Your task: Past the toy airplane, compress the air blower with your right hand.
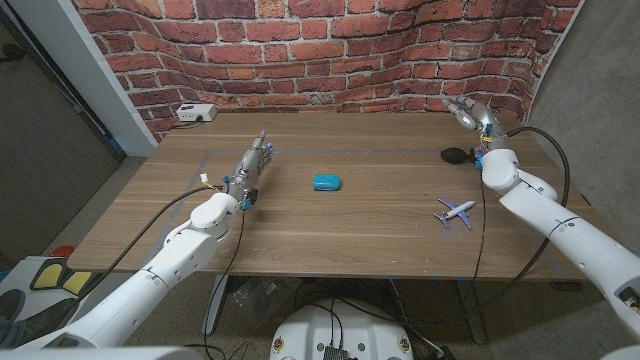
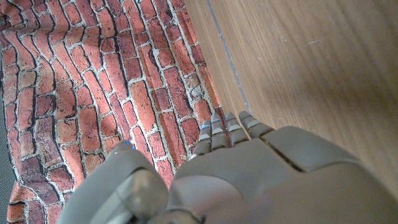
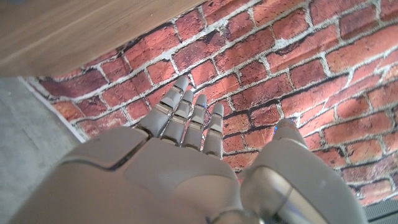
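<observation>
- My right hand is raised above the far right part of the wooden table, with its fingers extended and slightly apart; it holds nothing.
- The air blower, a black object, lies on the table just beside and below my right hand in the head view; the hand is not touching it.
- The toy airplane, white with blue markings, lies nearer to me than the air blower, on the same right side of the table and well apart from the blower.
- My right wrist view looks past the extended fingers onto the brick wall behind the table.
- A teal object sits near the table's middle, well to the left of the air blower.
- My left hand is on the far side of that teal object from the blower, fingers straight and close together, holding nothing.
- A white box with a cable sits at the table's far left corner.
</observation>
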Motion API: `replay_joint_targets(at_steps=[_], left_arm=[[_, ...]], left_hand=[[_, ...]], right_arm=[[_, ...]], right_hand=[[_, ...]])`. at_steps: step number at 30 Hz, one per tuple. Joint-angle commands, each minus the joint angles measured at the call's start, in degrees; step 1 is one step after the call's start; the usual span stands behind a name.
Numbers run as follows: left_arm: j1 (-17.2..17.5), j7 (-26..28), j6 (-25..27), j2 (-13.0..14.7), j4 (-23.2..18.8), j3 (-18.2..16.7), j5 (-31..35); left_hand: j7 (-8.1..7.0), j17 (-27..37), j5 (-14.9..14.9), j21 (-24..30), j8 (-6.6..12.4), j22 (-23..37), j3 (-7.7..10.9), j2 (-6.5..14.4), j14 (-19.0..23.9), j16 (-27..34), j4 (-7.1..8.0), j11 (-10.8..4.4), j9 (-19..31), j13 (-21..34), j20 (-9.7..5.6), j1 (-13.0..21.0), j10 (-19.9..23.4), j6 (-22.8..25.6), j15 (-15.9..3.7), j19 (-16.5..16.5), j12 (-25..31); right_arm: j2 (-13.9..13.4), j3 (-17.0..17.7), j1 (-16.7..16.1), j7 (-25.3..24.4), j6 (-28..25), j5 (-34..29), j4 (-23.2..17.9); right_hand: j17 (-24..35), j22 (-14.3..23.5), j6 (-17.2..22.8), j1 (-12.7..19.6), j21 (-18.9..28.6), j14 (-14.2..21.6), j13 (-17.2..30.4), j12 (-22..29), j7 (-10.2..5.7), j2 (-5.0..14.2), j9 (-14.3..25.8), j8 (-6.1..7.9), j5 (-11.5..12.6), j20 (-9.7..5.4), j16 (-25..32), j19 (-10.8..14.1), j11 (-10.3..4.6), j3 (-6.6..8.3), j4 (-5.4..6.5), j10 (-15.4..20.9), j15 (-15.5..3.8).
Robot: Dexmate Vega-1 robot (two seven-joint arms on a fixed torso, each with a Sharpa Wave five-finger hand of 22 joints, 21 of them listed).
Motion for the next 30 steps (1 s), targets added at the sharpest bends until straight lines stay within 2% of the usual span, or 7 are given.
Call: replay_joint_targets(at_steps=[1,8,16,20,22,27,30], left_arm=[[-0.51,-0.63,-0.9,-0.36,0.24,0.26,-0.06],[0.23,-0.11,-1.65,0.27,-1.2,-0.24,0.54],[0.61,-0.66,-4.2,0.04,-0.73,-0.72,0.95],[0.64,-1.25,-6.03,-0.47,0.08,-0.95,0.93],[0.68,-1.45,-6.66,-0.6,0.21,-1.06,0.94],[1.0,-1.84,-8.17,-0.79,0.16,-1.43,0.94],[1.22,-1.9,-9.11,-0.96,0.31,-1.75,0.94]], left_hand=[[-0.12,0.31,-0.07,0.46,0.11,0.25,-0.5,0.16,0.43,0.13,0.14,0.19,0.22,0.29,-0.17,0.41,0.33,0.47,-0.09,-0.08,0.1],[-0.09,0.3,-0.1,0.51,0.19,0.24,-0.54,0.26,0.58,0.17,0.13,0.21,0.22,0.29,-0.21,0.49,0.45,0.73,-0.05,0.07,0.14],[-0.11,0.3,-0.13,0.61,0.23,0.24,-0.59,0.34,0.89,0.26,0.12,0.16,0.22,0.29,-0.25,0.57,0.69,0.92,-0.09,0.33,0.22],[-0.08,0.29,-0.16,0.74,0.38,0.23,-0.67,0.37,1.35,0.4,0.11,0.2,0.22,0.29,-0.48,0.64,1.03,1.37,-0.12,0.73,0.34],[-0.06,0.29,-0.16,0.81,0.39,0.22,-0.69,0.38,1.44,0.42,0.1,0.29,0.22,0.29,-0.59,0.66,1.31,1.44,-0.1,0.92,0.44],[-0.08,0.28,-0.17,0.85,0.45,0.21,-0.75,0.38,1.61,0.44,0.08,0.24,0.21,0.29,-0.73,0.71,1.61,1.66,-0.15,1.1,0.53],[-0.19,0.28,-0.18,0.87,0.47,0.21,-0.8,0.38,1.89,0.51,0.06,0.15,0.21,0.29,-0.74,0.76,1.82,1.8,-0.23,1.2,0.59]], right_arm=[[4.19,2.09,-0.99,7.12,11.7,14.83,4.45],[5.83,2.84,-1.84,11.87,14.51,21.63,6.03],[7.3,4.26,-3.6,17.64,16.1,29.97,6.0],[6.6,4.01,-4.42,18.47,15.53,30.57,4.83],[6.14,3.88,-4.67,20.07,15.14,31.52,4.51],[5.93,3.85,-5.57,23.46,14.32,34.7,3.76],[6.07,3.88,-5.94,25.13,14.59,36.08,3.94]], right_hand=[[0.09,0.17,-0.31,0.31,-0.12,-1.06,0.17,-0.23,0.64,0.78,0.01,-0.51,-0.35,-0.3,-0.15,-0.17,1.45,0.53,-0.04,-0.64,0.2],[0.1,0.17,-0.95,0.03,-0.29,-1.91,0.18,-0.06,1.75,1.0,-0.05,-0.77,-0.69,-0.35,-0.09,-0.61,2.27,0.5,-0.03,-0.7,0.69],[0.13,0.16,-0.2,-0.54,-0.9,-3.73,0.19,-0.18,1.66,1.16,-0.09,-0.46,-1.12,-0.05,-0.19,-2.44,2.79,0.35,0.04,-1.64,1.06],[0.1,0.15,-0.48,-0.44,-0.93,-3.8,0.19,-0.06,1.92,1.35,-0.07,-0.57,-1.2,0.06,-0.07,-2.62,2.71,0.46,-0.06,-1.54,1.09],[-0.02,0.14,-1.44,0.31,-0.84,-3.77,0.19,0.27,2.39,1.82,-0.08,-0.91,-1.29,-0.02,0.11,-2.59,2.3,0.89,-0.56,-0.94,1.08],[-0.14,0.11,-3.21,1.01,-0.71,-3.74,0.16,0.31,3.5,2.0,-0.12,-1.46,-1.51,-0.32,0.24,-2.43,2.93,1.21,-1.19,-1.02,1.0],[-0.1,0.1,-3.26,1.14,-1.05,-4.74,0.14,-0.07,3.3,2.53,-0.17,-1.29,-1.67,-0.09,0.05,-3.52,3.31,1.48,-1.36,-2.22,1.46]])
